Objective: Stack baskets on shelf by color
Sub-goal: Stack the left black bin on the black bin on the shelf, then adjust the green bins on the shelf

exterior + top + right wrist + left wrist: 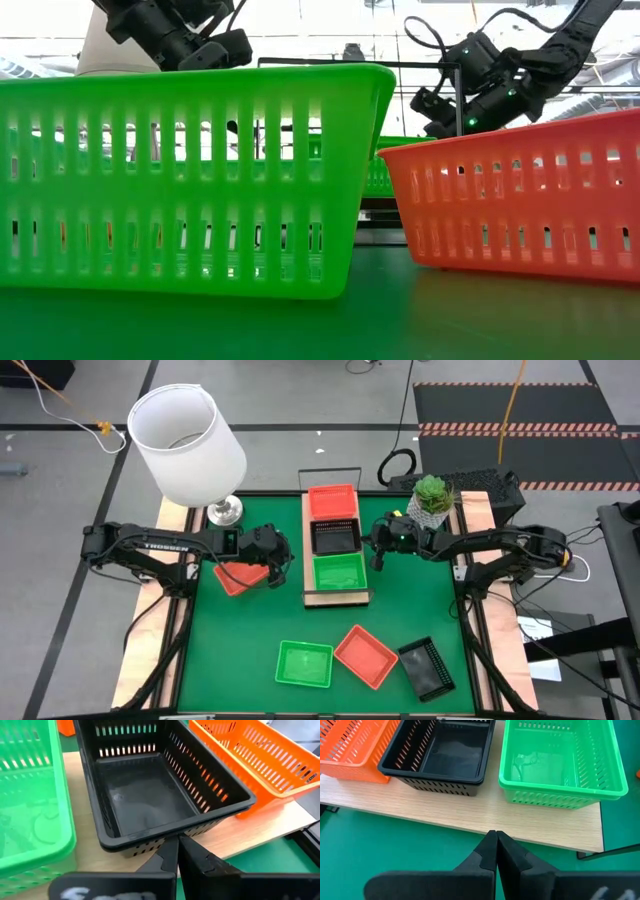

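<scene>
From above, the shelf [336, 597] is sitting mid-table on the green mat [240, 650] with three baskets in a row: an orange-red basket [333, 502] at the far end, a black basket [336, 537] in the middle, a green basket [339, 572] nearest. Only this view is showing all the loose ones: a green basket [304, 662], an orange-red one [364, 655] and a black one [427, 666] lying near the front edge, and another orange-red basket [241, 575] lying under the left arm. A white lamp [187, 448] and a potted plant [432, 498] are standing at the back.

The table-level camera is seeing mostly the slatted walls of the two front baskets, green [190, 180] and orange-red [520, 195], with both arms hanging above.

The left gripper [496, 851] is hovering just off the shelf's [470, 812] long side, fingers pressed together, holding nothing. The right gripper [177, 852] is hanging at the opposite side, fingers likewise closed and empty, their tips right at the black basket's [150, 795] wall; I can't tell whether they're touching it.
</scene>
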